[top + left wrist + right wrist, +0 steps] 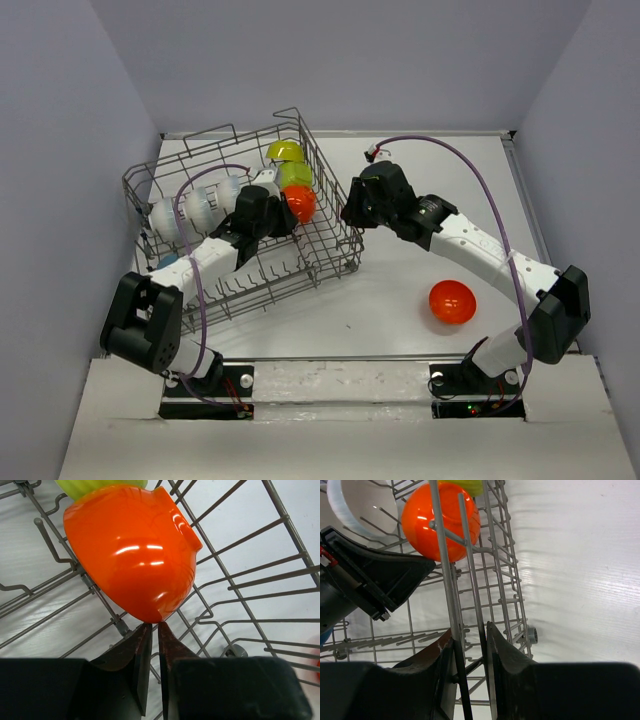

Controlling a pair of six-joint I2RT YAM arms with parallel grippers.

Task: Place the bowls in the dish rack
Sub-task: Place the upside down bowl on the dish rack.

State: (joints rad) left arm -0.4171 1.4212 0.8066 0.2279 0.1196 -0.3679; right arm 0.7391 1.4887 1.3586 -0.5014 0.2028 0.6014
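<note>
Left end effector nearly closed, tips just under racked orange bowl.

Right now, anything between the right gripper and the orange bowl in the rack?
Yes: the dish rack side wall. In the right wrist view the right gripper straddles its upright wires, and the orange bowl sits behind them.

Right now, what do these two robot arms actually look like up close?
Both arms have white link segments joined by chunky black joint housings. A thin purple cable loops along the left arm and the right arm. Each end effector is black, with two tapered dark fingers showing reddish-brown inner faces.
</note>
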